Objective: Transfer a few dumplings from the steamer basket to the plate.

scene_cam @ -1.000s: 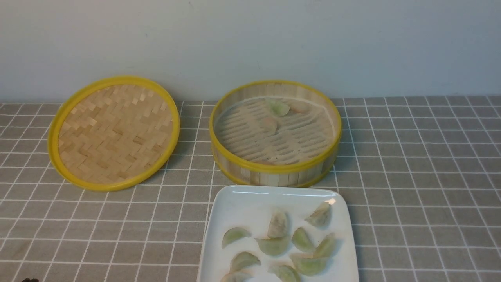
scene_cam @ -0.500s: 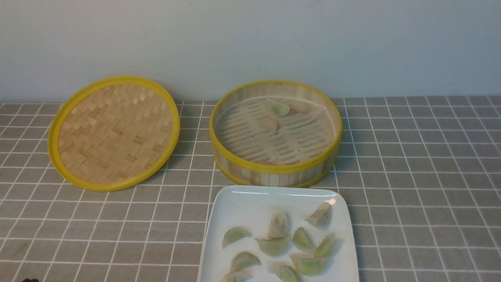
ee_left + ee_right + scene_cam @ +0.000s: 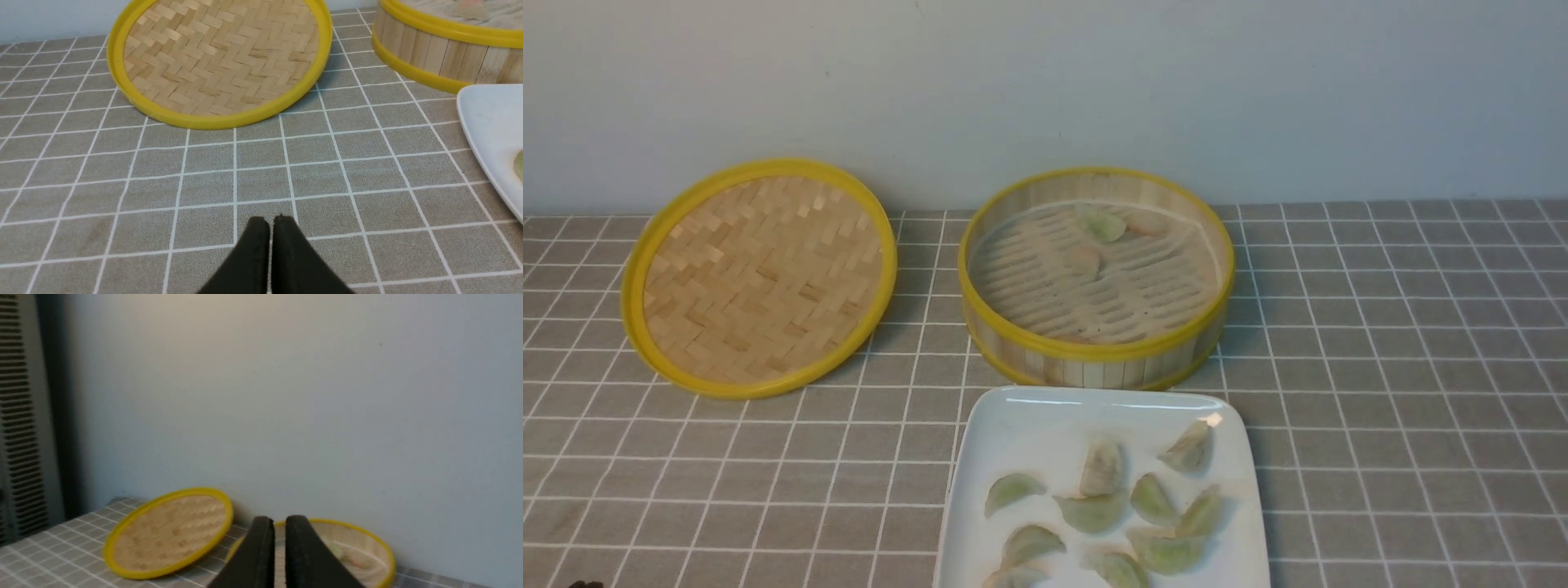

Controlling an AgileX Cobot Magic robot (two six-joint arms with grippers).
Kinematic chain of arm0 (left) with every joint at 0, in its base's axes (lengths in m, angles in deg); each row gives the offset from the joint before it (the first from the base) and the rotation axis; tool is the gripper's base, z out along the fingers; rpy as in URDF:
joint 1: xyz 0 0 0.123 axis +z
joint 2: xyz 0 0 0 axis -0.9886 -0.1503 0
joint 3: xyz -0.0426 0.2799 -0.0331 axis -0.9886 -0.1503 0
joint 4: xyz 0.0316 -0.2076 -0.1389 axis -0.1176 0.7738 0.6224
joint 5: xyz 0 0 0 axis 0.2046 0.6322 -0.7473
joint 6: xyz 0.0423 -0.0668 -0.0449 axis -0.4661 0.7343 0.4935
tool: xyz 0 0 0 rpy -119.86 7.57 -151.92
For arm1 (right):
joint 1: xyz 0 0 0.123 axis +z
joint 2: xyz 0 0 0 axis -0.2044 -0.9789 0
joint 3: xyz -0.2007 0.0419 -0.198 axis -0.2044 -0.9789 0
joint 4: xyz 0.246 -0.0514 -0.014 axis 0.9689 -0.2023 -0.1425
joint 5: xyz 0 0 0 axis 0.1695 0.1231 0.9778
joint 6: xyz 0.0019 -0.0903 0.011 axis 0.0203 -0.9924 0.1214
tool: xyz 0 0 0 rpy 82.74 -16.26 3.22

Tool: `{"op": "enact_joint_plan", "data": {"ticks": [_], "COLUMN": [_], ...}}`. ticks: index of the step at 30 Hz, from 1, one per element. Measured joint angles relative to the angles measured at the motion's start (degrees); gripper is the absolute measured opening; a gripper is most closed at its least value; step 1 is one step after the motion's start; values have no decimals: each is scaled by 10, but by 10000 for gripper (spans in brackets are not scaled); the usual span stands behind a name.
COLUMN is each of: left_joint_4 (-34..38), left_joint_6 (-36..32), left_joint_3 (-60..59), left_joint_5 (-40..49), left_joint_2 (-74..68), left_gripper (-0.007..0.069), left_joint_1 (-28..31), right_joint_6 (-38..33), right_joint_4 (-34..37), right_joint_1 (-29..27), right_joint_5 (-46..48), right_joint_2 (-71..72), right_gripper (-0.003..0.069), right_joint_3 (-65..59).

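The steamer basket [image 3: 1094, 369] stands at the back middle of the table. It holds a pale green dumpling [image 3: 1101, 222] near its far wall and two paler ones beside it. The white plate [image 3: 1045, 408] lies in front of the basket with several green dumplings [image 3: 1094, 510] on it. My left gripper [image 3: 271, 221] is shut and empty, low over the tablecloth, left of the plate [image 3: 486, 130] and in front of the lid. My right gripper [image 3: 280, 519] is shut and empty, raised, pointing toward the basket [image 3: 374, 543] and the wall. Neither gripper shows clearly in the front view.
The flat woven lid [image 3: 760, 278] with a yellow rim lies at the back left, tilted against the wall; it also shows in the left wrist view [image 3: 220, 61] and the right wrist view [image 3: 171, 531]. A grey checked cloth [image 3: 1405, 367] covers the table. The wall is close behind.
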Motion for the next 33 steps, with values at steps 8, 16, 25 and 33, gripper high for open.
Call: {"op": "enact_joint_plan", "data": {"ticks": [8,16,25,33], "left_joint_4": [0,0,0,-1], "left_joint_6": [0,0,0,0], "left_joint_3": [0,0,0,0], "left_joint_5": [0,0,0,0], "left_joint_2": [0,0,0,0], "left_gripper": [-5,-5,-5,-5], "left_joint_1": [0,0,1,1], "right_joint_6": [1,3,3,7], "right_joint_4": [-6,-6,-6,-6], "right_joint_1": [-232,-298,-300,-300], "right_joint_5": [-9,23,34,34], "right_joint_2": [3,34,34,34], "right_gripper": [37,37,37,37], "right_joint_3": [-127,-199,-199,-199]}}
